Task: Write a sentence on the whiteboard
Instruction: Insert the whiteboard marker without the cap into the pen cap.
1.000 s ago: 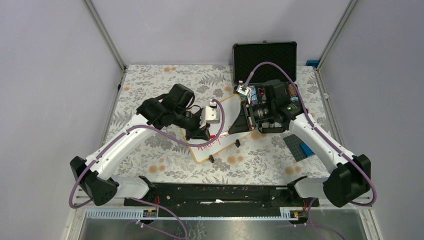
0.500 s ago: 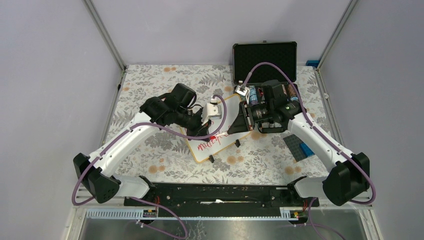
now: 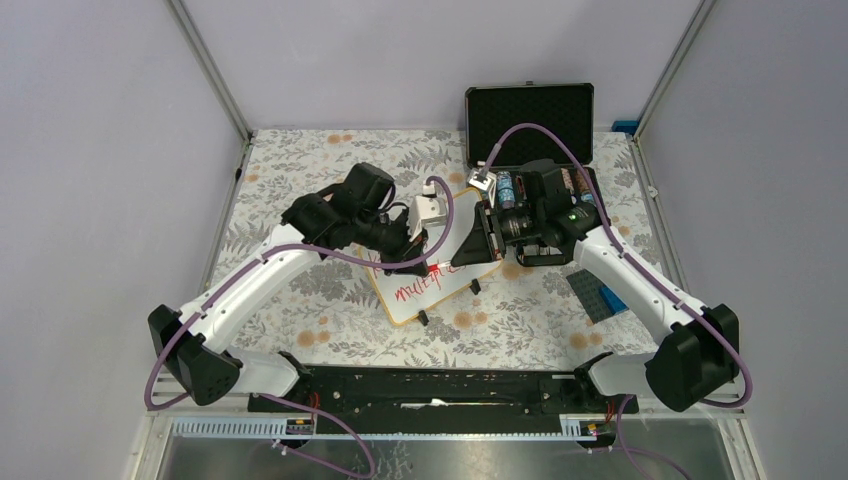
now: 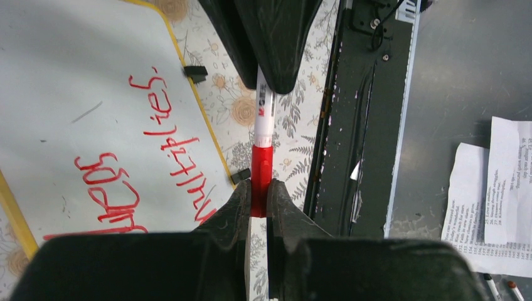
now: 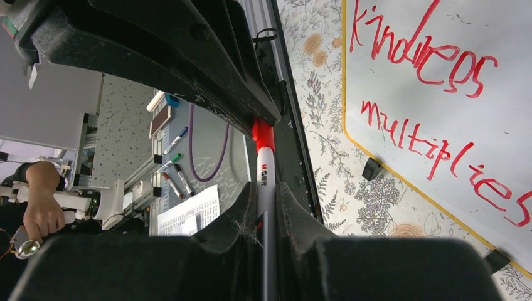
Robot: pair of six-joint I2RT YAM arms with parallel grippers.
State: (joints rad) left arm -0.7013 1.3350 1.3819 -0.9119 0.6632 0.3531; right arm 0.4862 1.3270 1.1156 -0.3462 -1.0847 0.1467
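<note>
My left gripper [image 4: 259,191] is clamped on the cap end of a red-capped white marker [image 4: 264,113]; my right gripper [image 5: 266,194], facing it, grips the barrel. Beneath both lies the small wood-rimmed whiteboard [image 4: 75,56] with its red handwritten sentence [image 5: 421,145]. From above, the left gripper hides most of its first line. An open black case [image 3: 528,112] stands behind the right gripper.

Top camera looks down from behind; close wrist cameras share whiteboard [image 5: 502,125] and marker [image 4: 263,116]
</note>
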